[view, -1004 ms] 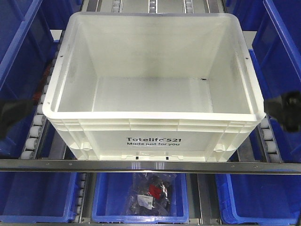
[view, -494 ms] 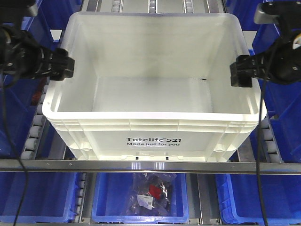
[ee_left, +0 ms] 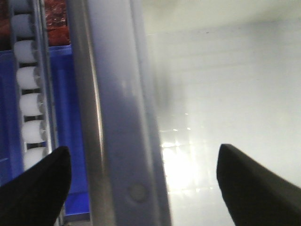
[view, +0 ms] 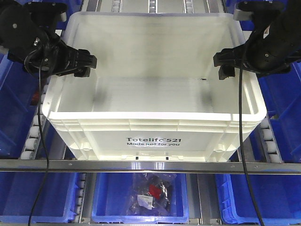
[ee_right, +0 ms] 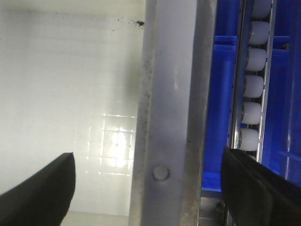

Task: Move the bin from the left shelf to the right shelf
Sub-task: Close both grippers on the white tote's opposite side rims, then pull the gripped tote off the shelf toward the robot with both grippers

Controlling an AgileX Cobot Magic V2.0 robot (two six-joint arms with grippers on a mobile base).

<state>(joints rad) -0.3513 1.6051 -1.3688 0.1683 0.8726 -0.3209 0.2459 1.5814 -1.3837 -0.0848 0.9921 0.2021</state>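
The white bin (view: 155, 141), printed "Totelife 521", sits empty on the roller shelf in the middle of the front view. My left gripper (view: 70, 66) is open over the bin's left rim (ee_left: 117, 117), one black finger (ee_left: 37, 188) outside the wall and the other inside. My right gripper (view: 237, 63) is open over the right rim (ee_right: 171, 94) the same way, its inner finger (ee_right: 37, 193) above the bin floor. In both wrist views the rim runs between the jaws with a gap on each side. Neither gripper (ee_left: 141, 188) (ee_right: 150, 193) touches the bin.
Blue bins (view: 19, 94) (view: 282, 94) flank the white one on both sides. White rollers (view: 35, 127) run along its flanks. A metal rail (view: 150, 165) crosses in front. Below it, a blue bin (view: 141, 197) holds bagged dark items.
Both arms have come up from the frame's side edges and moved inward. Their grippers now straddle the bin's left and right rims. The bin has not moved.
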